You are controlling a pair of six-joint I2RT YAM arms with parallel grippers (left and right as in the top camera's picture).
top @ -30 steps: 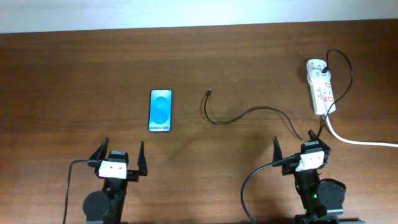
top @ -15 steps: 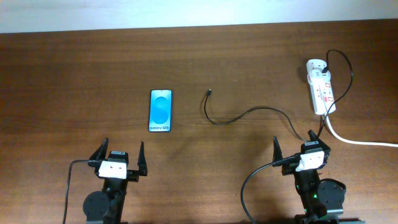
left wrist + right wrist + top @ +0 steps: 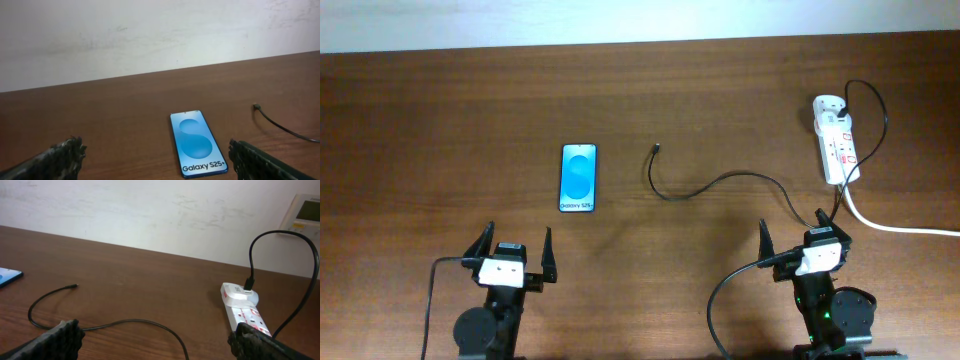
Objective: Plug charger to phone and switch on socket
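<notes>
The phone (image 3: 578,178) lies face up left of centre, its blue screen reading "Galaxy S25+"; it also shows in the left wrist view (image 3: 197,143). The thin black charger cable (image 3: 720,180) curves across the table, its plug tip (image 3: 657,150) lying free to the right of the phone, and runs to a white adapter on the socket strip (image 3: 836,145). In the right wrist view the cable (image 3: 130,323) and strip (image 3: 245,311) lie ahead. My left gripper (image 3: 512,255) is open and empty, near the front edge below the phone. My right gripper (image 3: 798,240) is open and empty, below the strip.
The strip's thick white cord (image 3: 900,228) runs off to the right edge. A pale wall borders the table's far edge (image 3: 620,45). A white wall unit (image 3: 305,210) shows at the top right of the right wrist view.
</notes>
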